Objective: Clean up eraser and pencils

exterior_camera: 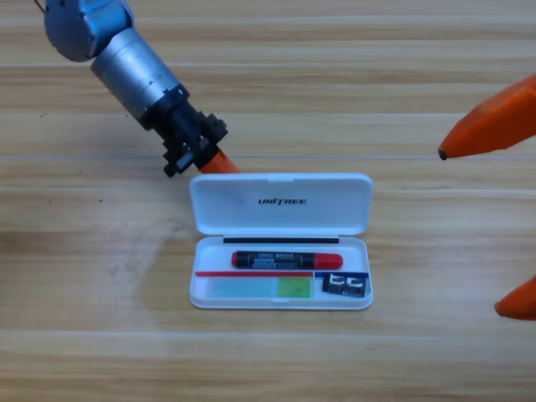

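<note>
Case (280, 203) open on worktop (100, 276): I log black pencil (287, 260), flat green block (260, 288) and eraser (347, 286) inside, lengthwise left-right, directly below-right of nearer left end effector (219, 162), jaw state unreadable; right end effector (502, 218) wide, idle.

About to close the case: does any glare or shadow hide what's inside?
High view: no; black pencil, flat green block and eraser all show in the case; faint sheen on the table beside it; left gripper partly behind the lid; right gripper cut off at the edge.
</note>
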{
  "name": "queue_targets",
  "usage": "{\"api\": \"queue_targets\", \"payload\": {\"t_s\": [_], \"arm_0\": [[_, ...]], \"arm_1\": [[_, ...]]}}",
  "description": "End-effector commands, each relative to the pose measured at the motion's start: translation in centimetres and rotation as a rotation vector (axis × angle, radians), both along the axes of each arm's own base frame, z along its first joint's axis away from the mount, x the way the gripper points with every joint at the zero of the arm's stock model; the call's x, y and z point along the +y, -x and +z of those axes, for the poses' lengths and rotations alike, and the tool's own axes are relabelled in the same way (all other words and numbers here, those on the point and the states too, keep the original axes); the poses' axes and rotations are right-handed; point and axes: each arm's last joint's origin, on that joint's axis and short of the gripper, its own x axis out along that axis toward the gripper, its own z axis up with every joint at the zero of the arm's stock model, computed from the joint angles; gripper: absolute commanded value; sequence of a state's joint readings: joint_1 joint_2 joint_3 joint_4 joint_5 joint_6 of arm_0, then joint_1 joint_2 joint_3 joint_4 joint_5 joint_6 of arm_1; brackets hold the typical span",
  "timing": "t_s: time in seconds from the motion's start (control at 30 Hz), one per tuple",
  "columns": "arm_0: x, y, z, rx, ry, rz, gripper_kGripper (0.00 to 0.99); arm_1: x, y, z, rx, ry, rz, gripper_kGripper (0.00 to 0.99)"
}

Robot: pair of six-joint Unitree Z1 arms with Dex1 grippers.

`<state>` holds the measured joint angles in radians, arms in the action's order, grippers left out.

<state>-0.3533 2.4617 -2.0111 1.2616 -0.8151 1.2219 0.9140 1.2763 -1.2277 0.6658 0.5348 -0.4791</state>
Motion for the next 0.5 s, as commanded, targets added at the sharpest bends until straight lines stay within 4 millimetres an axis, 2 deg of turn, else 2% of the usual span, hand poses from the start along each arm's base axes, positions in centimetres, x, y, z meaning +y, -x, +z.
{"api": "queue_targets", "payload": {"t_s": [0.03,0.23,0.5], "arm_0": [[-2.5,1.8,-3.4,0.1,-0.042,-0.059,0.0],[-3.6,2.9,-3.1,0.083,-0.083,-0.101,0.0],[-4.2,4.1,-2.7,0.074,-0.12,-0.131,0.0]], "arm_1": [[0.7,-0.7,-1.4,0.04,0.02,0.004,0.989],[0.7,-0.7,-1.4,0.042,0.022,0.005,0.989],[0.8,-0.8,-1.5,0.047,0.022,0.009,0.989]]}}
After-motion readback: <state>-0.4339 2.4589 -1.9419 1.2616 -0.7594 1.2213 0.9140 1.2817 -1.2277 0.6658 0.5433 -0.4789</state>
